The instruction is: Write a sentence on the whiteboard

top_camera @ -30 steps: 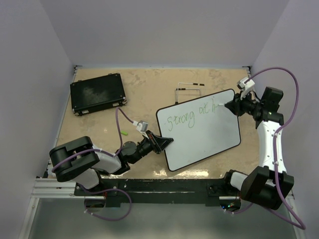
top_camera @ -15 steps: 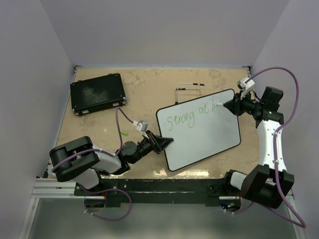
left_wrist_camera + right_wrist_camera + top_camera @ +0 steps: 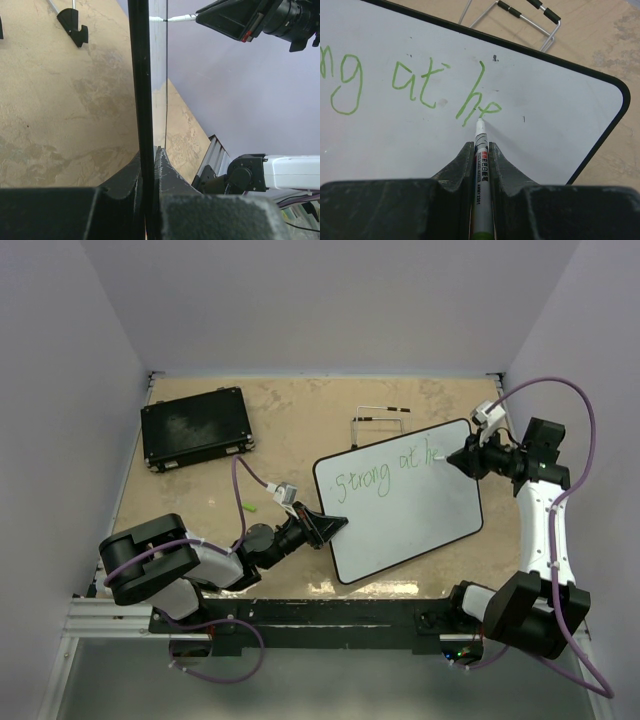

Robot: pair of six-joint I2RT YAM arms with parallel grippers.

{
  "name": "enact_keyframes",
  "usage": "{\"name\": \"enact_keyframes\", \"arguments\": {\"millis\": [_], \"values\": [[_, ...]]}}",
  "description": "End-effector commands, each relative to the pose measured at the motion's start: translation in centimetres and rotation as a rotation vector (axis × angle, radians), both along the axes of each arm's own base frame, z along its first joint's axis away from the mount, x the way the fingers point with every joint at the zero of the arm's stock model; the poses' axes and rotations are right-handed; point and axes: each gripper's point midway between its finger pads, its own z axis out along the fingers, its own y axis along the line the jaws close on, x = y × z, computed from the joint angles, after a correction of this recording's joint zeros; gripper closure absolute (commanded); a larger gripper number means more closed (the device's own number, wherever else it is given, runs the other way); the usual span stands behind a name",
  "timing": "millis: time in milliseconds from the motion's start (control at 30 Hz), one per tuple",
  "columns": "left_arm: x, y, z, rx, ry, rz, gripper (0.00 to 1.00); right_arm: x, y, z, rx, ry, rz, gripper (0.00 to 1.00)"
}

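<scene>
The whiteboard [image 3: 410, 510] lies tilted on the table, with green writing "Strong at he" [image 3: 385, 472] along its upper part. In the right wrist view the words "at he" [image 3: 445, 90] show on the board [image 3: 395, 140]. My right gripper [image 3: 462, 458] [image 3: 480, 150] is shut on a white marker [image 3: 481, 150]; its tip touches the board just below the "e". My left gripper [image 3: 335, 524] [image 3: 149, 160] is shut on the board's black left rim [image 3: 140, 75], seen edge-on.
A flat black case [image 3: 195, 427] lies at the back left. A wire stand [image 3: 380, 418] [image 3: 520, 15] sits just behind the board. A small green cap [image 3: 251, 508] lies on the table behind the left arm. Purple walls enclose the table.
The right gripper has moved the marker slightly toward the front and an "e" has been added after the "h". The left arm has not moved.
</scene>
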Motion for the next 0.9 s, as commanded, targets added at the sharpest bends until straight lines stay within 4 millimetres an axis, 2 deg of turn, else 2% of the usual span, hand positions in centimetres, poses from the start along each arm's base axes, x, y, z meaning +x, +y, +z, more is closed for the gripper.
{"name": "enact_keyframes", "arguments": {"millis": [0, 200, 467, 867], "values": [[-0.2, 0.5, -0.1, 0.061, -0.121, -0.009, 1.0, -0.3, -0.4, 0.4, -0.042, -0.015, -0.007, 1.0], [-0.2, 0.5, -0.2, 0.063, -0.12, -0.009, 1.0, 0.7, -1.5, 1.8, -0.066, -0.061, -0.092, 1.0], [-0.2, 0.6, -0.3, 0.065, -0.119, -0.006, 1.0, 0.4, -0.8, 3.6, -0.043, -0.096, -0.057, 1.0], [-0.3, 0.6, -0.4, 0.065, -0.117, -0.011, 1.0, 2.0, -2.1, 3.5, -0.055, -0.117, -0.13, 1.0]]}}
